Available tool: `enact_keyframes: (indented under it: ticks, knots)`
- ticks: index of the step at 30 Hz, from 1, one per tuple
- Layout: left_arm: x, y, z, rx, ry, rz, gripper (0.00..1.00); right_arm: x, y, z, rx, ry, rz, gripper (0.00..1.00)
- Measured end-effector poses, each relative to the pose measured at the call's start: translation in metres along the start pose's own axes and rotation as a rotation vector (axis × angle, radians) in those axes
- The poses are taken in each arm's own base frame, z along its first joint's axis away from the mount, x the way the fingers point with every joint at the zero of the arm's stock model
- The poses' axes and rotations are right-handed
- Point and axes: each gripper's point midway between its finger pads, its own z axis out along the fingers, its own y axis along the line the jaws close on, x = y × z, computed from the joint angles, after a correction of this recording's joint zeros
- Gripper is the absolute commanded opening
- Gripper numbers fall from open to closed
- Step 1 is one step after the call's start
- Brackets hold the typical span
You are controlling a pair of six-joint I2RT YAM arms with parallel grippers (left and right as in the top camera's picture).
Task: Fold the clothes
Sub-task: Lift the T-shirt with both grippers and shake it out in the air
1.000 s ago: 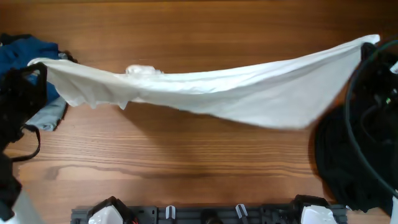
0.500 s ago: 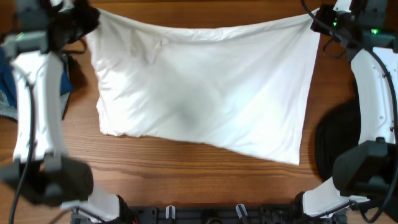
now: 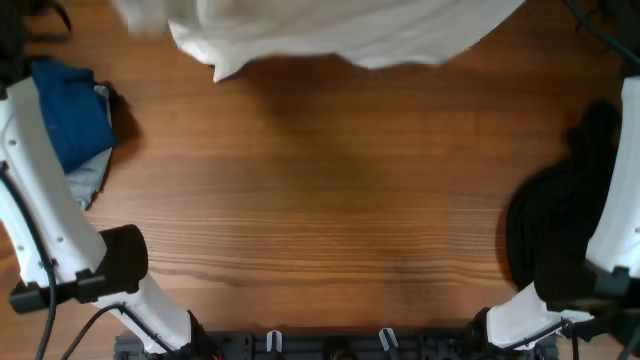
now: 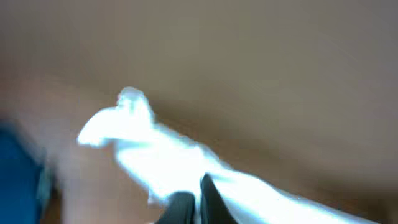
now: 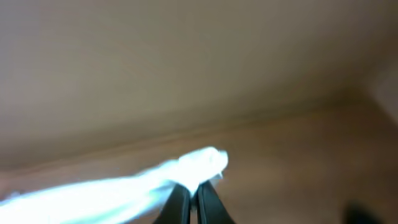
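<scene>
Clothes are in two spots on the surface [image 3: 330,230]. Closest in, a black garment [image 3: 555,240] is heaped at the right edge, toward the near right corner. A bit further back on the left edge there's a blue garment [image 3: 70,120] lying on top of a greyish piece [image 3: 90,180]. The white T-shirt [image 3: 340,30] is held up in the air at the far edge, bunched, with a soft shadow on the wood under it and its top cut off by the overhead view. Wrist views are super blurry, but the left hand [image 4: 198,199] has its fingers pinched together on a bunched bit of the white cloth, and the right hand [image 5: 193,198] is clamped on white cloth the same way. Neither hand shows from overhead.
</scene>
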Motion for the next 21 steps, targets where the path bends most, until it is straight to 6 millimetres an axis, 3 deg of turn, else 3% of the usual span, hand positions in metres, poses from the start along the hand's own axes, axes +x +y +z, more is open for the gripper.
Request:
enact_keyframes:
  ticks: [1, 2, 3, 4, 5, 7, 9, 10, 14, 16, 19, 21]
  knots:
    - [0.034, 0.013, 0.014, -0.044, 0.138, -0.029, 0.04, 0.018, -0.004, 0.013, 0.017, 0.072, -0.001, 0.04]
    - [0.052, 0.020, 0.026, -0.067, 0.213, -0.044, 0.04, 0.034, -0.008, 0.023, 0.029, 0.137, -0.001, 0.04]
    - [0.076, 0.031, 0.044, -0.098, 0.309, -0.059, 0.04, 0.064, -0.014, 0.040, 0.052, 0.255, 0.003, 0.04]
    - [0.114, 0.047, 0.070, -0.144, 0.455, -0.081, 0.04, 0.100, -0.021, 0.060, 0.076, 0.395, 0.008, 0.04]
    - [0.145, 0.061, 0.091, -0.179, 0.566, -0.097, 0.04, 0.123, -0.024, 0.070, 0.088, 0.484, 0.011, 0.04]
    - [0.205, 0.085, 0.112, -0.247, 0.778, -0.125, 0.04, 0.180, -0.033, 0.083, 0.119, 0.711, 0.019, 0.04]
    - [0.235, 0.096, 0.116, -0.278, 0.880, -0.140, 0.04, 0.201, -0.036, 0.086, 0.130, 0.797, 0.021, 0.04]
    - [0.243, 0.099, 0.115, -0.286, 0.906, -0.144, 0.04, 0.201, -0.036, 0.087, 0.131, 0.796, 0.021, 0.04]
    - [0.231, 0.090, 0.118, -0.238, 0.854, -0.134, 0.04, 0.191, -0.034, 0.081, 0.126, 0.759, 0.020, 0.04]
    - [0.210, 0.077, 0.108, -0.192, 0.774, -0.115, 0.04, 0.163, -0.030, 0.072, 0.113, 0.650, 0.017, 0.04]
    - [0.161, 0.047, 0.065, -0.114, 0.591, -0.070, 0.04, 0.094, -0.018, 0.023, 0.080, 0.380, 0.018, 0.04]
    - [0.120, 0.021, 0.017, -0.051, 0.411, -0.022, 0.04, 0.049, -0.009, -0.036, 0.054, 0.186, 0.011, 0.04]
